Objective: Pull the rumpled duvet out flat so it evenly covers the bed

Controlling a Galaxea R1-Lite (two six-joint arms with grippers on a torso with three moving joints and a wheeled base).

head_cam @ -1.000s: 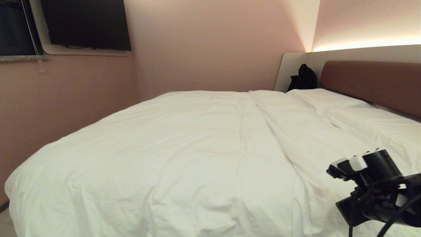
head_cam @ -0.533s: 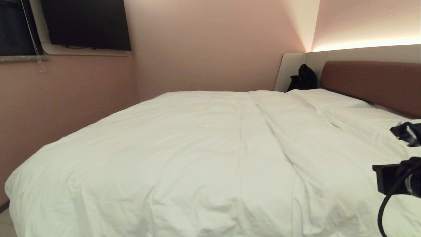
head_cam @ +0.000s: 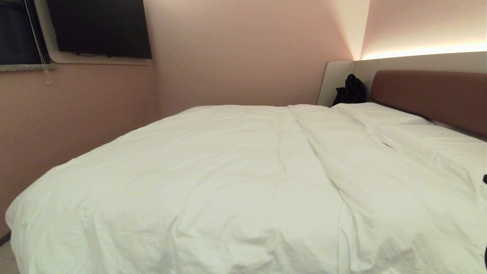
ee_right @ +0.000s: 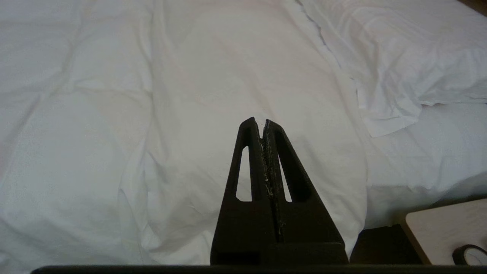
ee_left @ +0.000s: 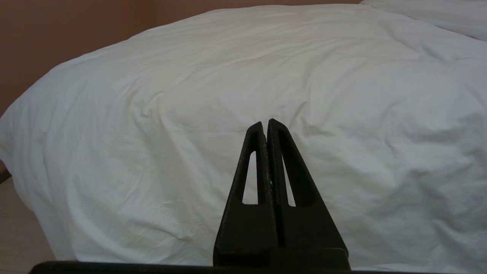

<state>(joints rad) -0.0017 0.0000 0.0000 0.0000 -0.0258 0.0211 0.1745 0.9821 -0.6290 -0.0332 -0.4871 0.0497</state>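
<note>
The puffy white duvet (head_cam: 213, 179) lies spread over the bed (head_cam: 430, 95), wrinkled, with a long fold running toward the pillows. It hangs over the near edge and the foot corner. In the left wrist view my left gripper (ee_left: 265, 122) is shut and empty, held low in front of the duvet (ee_left: 228, 76) without touching it. The right wrist view has my right gripper (ee_right: 258, 121) shut on nothing, hovering above the duvet (ee_right: 213, 76) near its top edge. Neither gripper's fingers show in the head view.
Two white pillows (head_cam: 376, 114) lie against the reddish-brown headboard. A black bag (head_cam: 352, 91) sits in the far corner. A pale bedside table (ee_right: 445, 228) with a dark round object (ee_right: 470, 255) stands beside the mattress. The pink wall (head_cam: 76, 114) runs close along the foot.
My right arm has pulled back to the right and almost left the head view. The duvet lies as before, and the left arm has not moved.
</note>
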